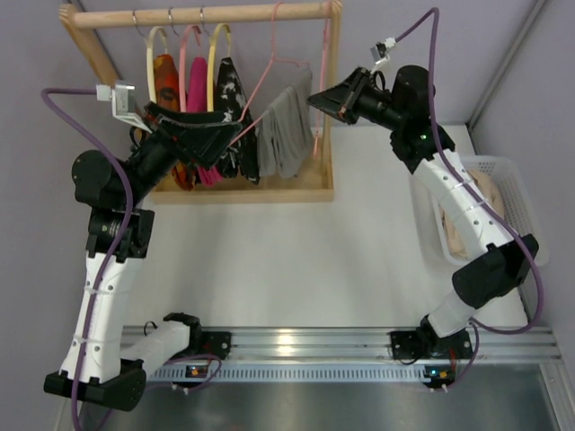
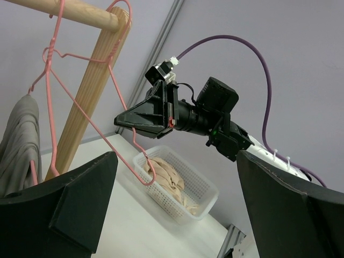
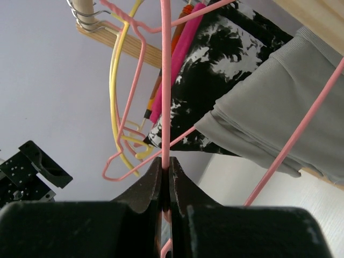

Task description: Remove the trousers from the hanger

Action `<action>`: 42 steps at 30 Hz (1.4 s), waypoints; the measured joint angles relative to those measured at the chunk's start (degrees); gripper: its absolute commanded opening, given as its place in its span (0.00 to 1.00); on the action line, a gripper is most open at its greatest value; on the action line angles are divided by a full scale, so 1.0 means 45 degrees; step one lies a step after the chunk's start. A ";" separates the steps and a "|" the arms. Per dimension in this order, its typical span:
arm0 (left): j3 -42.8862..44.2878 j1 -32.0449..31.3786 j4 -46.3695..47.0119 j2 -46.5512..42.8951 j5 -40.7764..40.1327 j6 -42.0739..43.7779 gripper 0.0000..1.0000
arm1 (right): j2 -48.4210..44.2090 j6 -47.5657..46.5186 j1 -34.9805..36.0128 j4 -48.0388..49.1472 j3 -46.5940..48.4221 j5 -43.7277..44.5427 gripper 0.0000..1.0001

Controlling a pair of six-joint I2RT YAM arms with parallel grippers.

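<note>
Right fingers [image 3: 151, 188] pressed together, pinching thin pink wire of the hanger [image 3: 165, 80]. Wire runs straight up from the pinch. Right gripper [image 1: 313, 101] sits at about 1 o'clock in the top view, just beside the right post of the wooden rack [image 1: 207, 15].

Left fingers [image 2: 70, 204] spread wide, nothing between them. Left gripper [image 2: 177, 155] is at 11 o'clock in the top view, low in front of the hung clothes and pointing toward the right gripper.

The trousers [image 2: 164, 177], beige, lie crumpled in the white basket [image 2: 180, 207]. Basket stands at 3 o'clock on the table [image 1: 296, 260], well apart from the hanger and both grippers.

Grey trousers [image 1: 286, 135] hang folded over a second pink wire hanger, just at 9 o'clock of the right gripper. Further toward 9 o'clock there is a black-and-white garment [image 1: 229, 90], then pink and orange ones on thicker hoop hangers [image 1: 190, 40].

Cannot tell which of the two pink hooks at the rail belongs to the pinched hanger.
</note>
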 measured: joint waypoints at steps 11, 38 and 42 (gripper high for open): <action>-0.0029 0.0010 -0.0160 0.0000 -0.0097 0.0243 0.99 | 0.0180 0.0379 -0.0170 0.0296 -0.0879 0.0068 0.25; 0.4347 0.0034 -1.1642 0.1719 0.0631 0.8752 0.99 | -0.6873 -0.6305 -0.2943 -0.3483 -0.5285 0.0573 0.99; 0.4250 0.0029 -1.3522 0.1107 -0.0053 0.9874 0.99 | -0.8242 -0.8359 -0.3206 -0.4906 -0.6416 0.0471 0.99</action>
